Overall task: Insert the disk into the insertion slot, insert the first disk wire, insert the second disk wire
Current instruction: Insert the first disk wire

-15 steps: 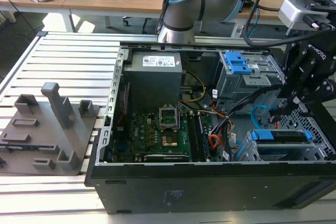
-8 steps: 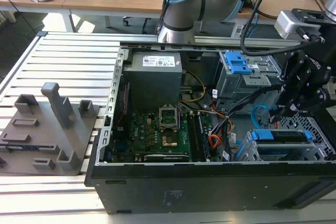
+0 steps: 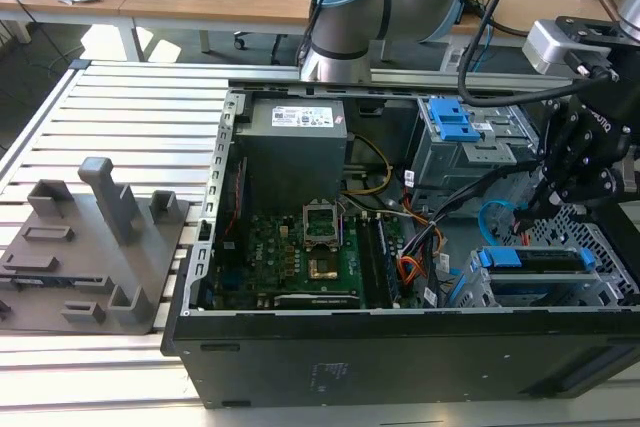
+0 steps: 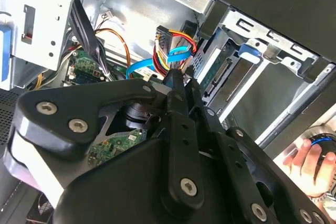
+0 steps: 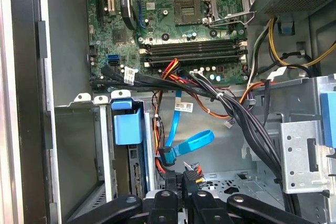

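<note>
The disk [image 3: 530,259] in its blue carrier [image 5: 127,124] sits inside the grey insertion slot [image 3: 600,292] at the case's front corner. Its connector edge [image 4: 219,74] faces my gripper. In both wrist views my gripper [image 4: 177,83] [image 5: 181,182] has its fingers pressed together on the plug of the first disk wire [image 4: 169,45], a bundle of red, yellow and black leads. It hovers close beside the disk's connector edge. The second disk wire [image 5: 188,144], flat and light blue, loops loose just beyond the fingertips, its plug [image 5: 167,157] hanging free.
The open case [image 3: 300,357] holds a motherboard [image 3: 300,252], a power supply [image 3: 295,152], a blue-latched bay stack [image 3: 455,127] and thick black cables [image 5: 247,119]. A grey fixture [image 3: 95,247] lies outside, at the exterior view's left. A person's hand [image 4: 310,158] rests beyond the case.
</note>
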Robot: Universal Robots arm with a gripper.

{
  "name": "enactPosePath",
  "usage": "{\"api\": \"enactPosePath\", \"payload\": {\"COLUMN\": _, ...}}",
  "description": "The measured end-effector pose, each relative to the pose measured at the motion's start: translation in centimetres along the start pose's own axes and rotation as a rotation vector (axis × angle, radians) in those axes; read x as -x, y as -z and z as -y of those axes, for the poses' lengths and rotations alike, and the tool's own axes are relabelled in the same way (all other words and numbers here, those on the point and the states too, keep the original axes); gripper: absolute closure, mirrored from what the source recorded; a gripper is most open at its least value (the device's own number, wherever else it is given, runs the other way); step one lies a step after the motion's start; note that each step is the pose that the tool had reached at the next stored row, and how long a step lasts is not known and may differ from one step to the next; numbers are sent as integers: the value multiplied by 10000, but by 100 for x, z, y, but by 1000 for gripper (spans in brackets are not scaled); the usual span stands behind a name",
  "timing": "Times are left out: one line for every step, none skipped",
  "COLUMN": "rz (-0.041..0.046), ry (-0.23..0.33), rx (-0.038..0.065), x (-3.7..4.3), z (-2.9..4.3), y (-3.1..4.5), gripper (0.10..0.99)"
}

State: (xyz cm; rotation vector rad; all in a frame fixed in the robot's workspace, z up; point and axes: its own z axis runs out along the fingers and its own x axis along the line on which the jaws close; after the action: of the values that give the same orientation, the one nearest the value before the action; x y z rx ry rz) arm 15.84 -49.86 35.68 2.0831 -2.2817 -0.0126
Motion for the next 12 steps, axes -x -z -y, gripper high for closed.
{"api": "enactPosePath", "payload": {"rz": -6, "ry": 0, "rx": -1, "x": 0, "z": 0, "y": 0, "gripper": 914}}
{"api": "enactPosePath", "payload": {"rz": -11, "ry": 0, "rx": -1, "x": 0, "z": 0, "y": 0, "gripper": 914}}
{"api": "enactPosePath", "payload": {"rz": -14, "ry": -1, "rx": -1, "x": 0, "z": 0, "y": 0, "gripper": 914}}
{"api": "enactPosePath", "payload": {"rz": -17, "ry": -1, "rx": -2, "x": 0, "z": 0, "y": 0, "gripper": 914}}
{"api": "enactPosePath", "payload": {"rz": -20, "ry": -1, "rx": -2, "x": 0, "z": 0, "y": 0, "gripper": 914}}
{"api": "enactPosePath", "payload": {"rz": -26, "ry": -2, "rx": -2, "x": 0, "z": 0, "y": 0, "gripper": 914}}
{"api": "enactPosePath", "payload": {"rz": -26, "ry": -1, "rx": -2, "x": 1, "z": 2, "y": 0, "gripper": 914}}
{"api": "enactPosePath", "payload": {"rz": -27, "ry": 2, "rx": -1, "x": 2, "z": 13, "y": 1, "gripper": 914}}
{"api": "enactPosePath", "payload": {"rz": -27, "ry": -1, "rx": 2, "x": 4, "z": 45, "y": 2, "gripper": 914}}
{"api": "enactPosePath", "payload": {"rz": -26, "ry": 0, "rx": 3, "x": 6, "z": 54, "y": 2, "gripper": 914}}
{"api": "enactPosePath", "payload": {"rz": -26, "ry": -2, "rx": 3, "x": 5, "z": 54, "y": 2, "gripper": 914}}
{"api": "enactPosePath", "payload": {"rz": -27, "ry": -2, "rx": 3, "x": 5, "z": 54, "y": 2, "gripper": 914}}
